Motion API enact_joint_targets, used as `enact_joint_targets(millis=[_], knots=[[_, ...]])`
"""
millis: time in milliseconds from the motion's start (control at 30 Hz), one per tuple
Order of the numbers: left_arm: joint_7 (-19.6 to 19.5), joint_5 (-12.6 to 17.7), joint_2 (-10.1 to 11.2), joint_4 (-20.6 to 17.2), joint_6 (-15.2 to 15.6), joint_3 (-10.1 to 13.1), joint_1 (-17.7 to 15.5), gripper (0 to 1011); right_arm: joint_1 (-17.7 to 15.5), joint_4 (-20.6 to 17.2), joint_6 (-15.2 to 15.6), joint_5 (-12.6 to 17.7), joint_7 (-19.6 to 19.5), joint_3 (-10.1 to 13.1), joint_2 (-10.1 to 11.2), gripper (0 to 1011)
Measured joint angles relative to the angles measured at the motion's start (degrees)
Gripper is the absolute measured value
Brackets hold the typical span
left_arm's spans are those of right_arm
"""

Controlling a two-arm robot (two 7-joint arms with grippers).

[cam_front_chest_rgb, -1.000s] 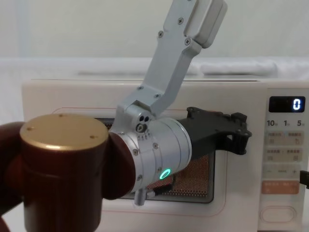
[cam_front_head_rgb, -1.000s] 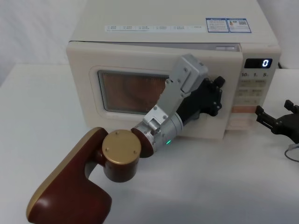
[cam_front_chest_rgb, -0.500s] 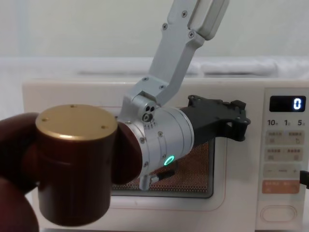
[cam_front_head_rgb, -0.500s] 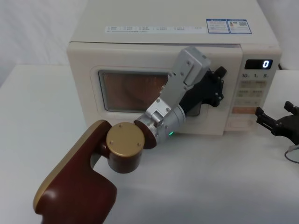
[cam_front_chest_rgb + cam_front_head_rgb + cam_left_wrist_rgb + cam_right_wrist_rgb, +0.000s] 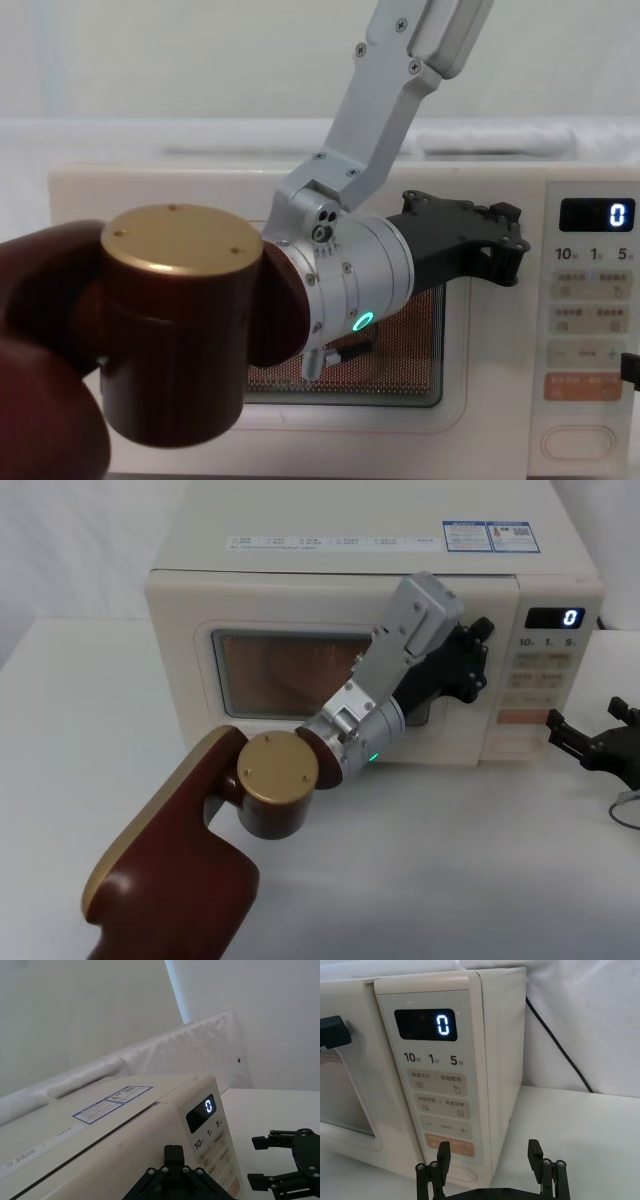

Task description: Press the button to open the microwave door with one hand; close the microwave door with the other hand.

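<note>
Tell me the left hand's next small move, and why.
Probably sweep the left hand left across the microwave door, staying against it. The hand rests against the door's right side, and the door looks slightly ajar, with a thin gap at its top edge, so it isn't quite shut. The right hand sits beside the oven.

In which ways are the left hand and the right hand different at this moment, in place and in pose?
Place: the left hand is up against the right edge of the microwave door, while the right hand is low over the table, to the right of the control panel.
Contact: the left hand is at the door; the right hand is apart from the button.
Fingers: the right hand's are spread open.
Both are black.
</note>
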Motion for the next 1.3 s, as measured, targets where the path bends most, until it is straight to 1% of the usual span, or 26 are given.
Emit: enact_joint_targets(millis=[467,600,733,767,867,967,1000,1133,1167,1233,1267,1300], knots=[[1.4,0.9,-1.0,1.2,1.4,-1.1,-0.5,0,0.0,0.0,0.0,0.0,0.0,0.0,0.0,1003],[0.5,-0.3,-1.0,0.5,1.5,-1.6,0.0,0,0.0,0.0,0.0,0.0,0.0,0.0,0.0,1002],[-1.5,-2.8,-0.3,-1.9,1.6,-1.8,1.6,0,0.0,0.0,0.0,0.0,0.0,0.0,0.0,1002],[-1.5,-2.8,-0.3,-1.9,1.6,-1.8,1.6,0,0.0,0.0,0.0,0.0,0.0,0.0,0.0,1003],[-2.5,-4.9,0.3,-4.2,2.3,-1.8,3.4,0,0.0,0.0,0.0,0.0,0.0,0.0,0.0,1003],[-2.6,-6.5,1.0,-6.4,3.2,-2.1,5.2,0,0.0,0.0,0.0,0.0,0.0,0.0,0.0,1002],[-2.6,-7.2,1.4,-7.7,3.7,-2.4,6.3,0,0.0,0.0,0.0,0.0,0.0,0.0,0.0,1002],[-1.8,-8.5,2.2,-10.1,4.5,-3.1,8.5,0,0.0,0.0,0.0,0.0,0.0,0.0,0.0,1003],[-1.2,-9.1,2.8,-11.5,4.8,-3.6,9.8,0,0.0,0.0,0.0,0.0,0.0,0.0,0.0,1002],[-0.5,-9.7,3.2,-12.9,5.2,-4.2,11.2,0,0.0,0.0,0.0,0.0,0.0,0.0,0.0,1003],[0.3,-10.3,3.7,-14.3,5.6,-5.0,12.7,0,0.0,0.0,0.0,0.0,0.0,0.0,0.0,1003],[0.8,-10.6,3.9,-14.9,5.8,-5.3,13.5,0,0.0,0.0,0.0,0.0,0.0,0.0,0.0,1003]])
